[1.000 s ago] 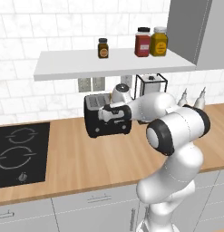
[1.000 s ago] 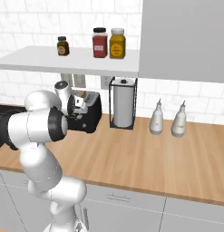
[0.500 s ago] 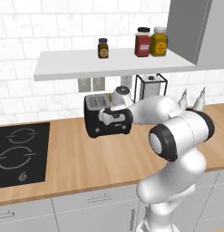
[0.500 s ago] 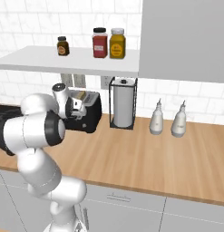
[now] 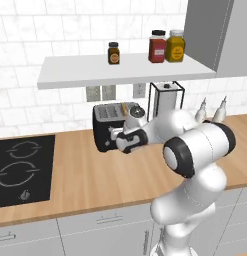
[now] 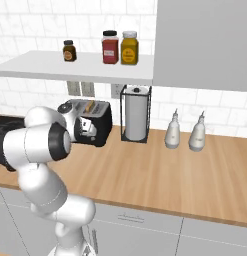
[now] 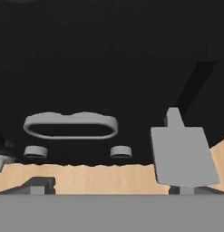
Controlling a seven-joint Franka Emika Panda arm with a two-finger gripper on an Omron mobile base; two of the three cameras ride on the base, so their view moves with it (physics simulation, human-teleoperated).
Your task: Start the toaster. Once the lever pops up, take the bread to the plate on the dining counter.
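1. Against the front face of the black boxy two-slot toaster (image 5: 111, 131), the end effector (image 5: 116, 140) hangs released, its two dark tips spread wide with nothing between them; the toaster stands on the light-wood countertop (image 5: 85, 172) below the white wall shelf (image 5: 120, 70).
2. In the hand view the toaster's black front (image 7: 109, 68) looms very close. A grey flat lever tab (image 7: 181, 154) sits low on its right side, just above the end effector's right tip (image 7: 186, 190), while the left tip (image 7: 37, 186) lies well apart under an oval grey marking (image 7: 70, 124).
3. Risk, as I judge it: with the tips so wide, only one lines up with the tab, so a push could slide off its edge and scrape the toaster's face instead of driving the lever down.
4. A second risk: pressing forward rather than downward could shove the toaster back toward the tiled wall or tip it, since nothing braces it from behind.
5. The squarish tan slice of bread (image 6: 88, 105) stands in the toaster's top slot, above and beyond the end effector; it shows in the left base view too (image 5: 124, 108).
6. The wire-framed stand with its white roll (image 6: 135, 120) is just right of the toaster, so a wide swing could clip it.
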